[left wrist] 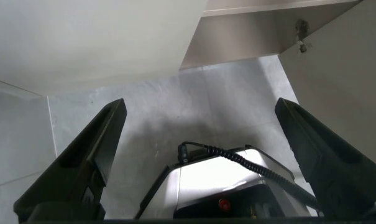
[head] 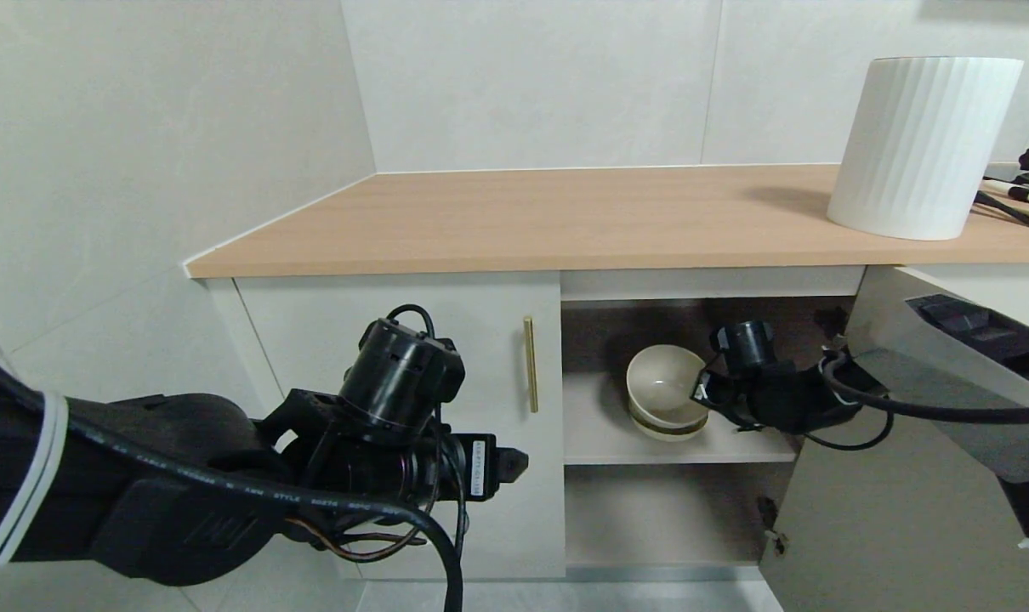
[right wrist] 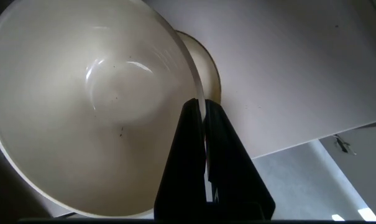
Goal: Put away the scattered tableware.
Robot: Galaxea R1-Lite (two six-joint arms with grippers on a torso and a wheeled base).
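A cream bowl [head: 663, 382] is tilted inside the open cupboard, over another bowl [head: 667, 427] that rests on the middle shelf [head: 599, 438]. My right gripper [head: 703, 389] is shut on the tilted bowl's rim [right wrist: 194, 93], one finger [right wrist: 191, 162] inside and one outside; the lower bowl [right wrist: 209, 68] shows just behind it. My left gripper [left wrist: 203, 162] hangs open and holds nothing, low in front of the shut cupboard door [head: 412, 340], with the floor beneath it.
The right cupboard door [head: 889, 510] stands open toward me beside my right arm. A wooden countertop [head: 565, 217] carries a tall white ribbed container [head: 923, 144] and some utensils [head: 1025, 191] at the far right. A lower shelf [head: 659, 510] lies under the bowls.
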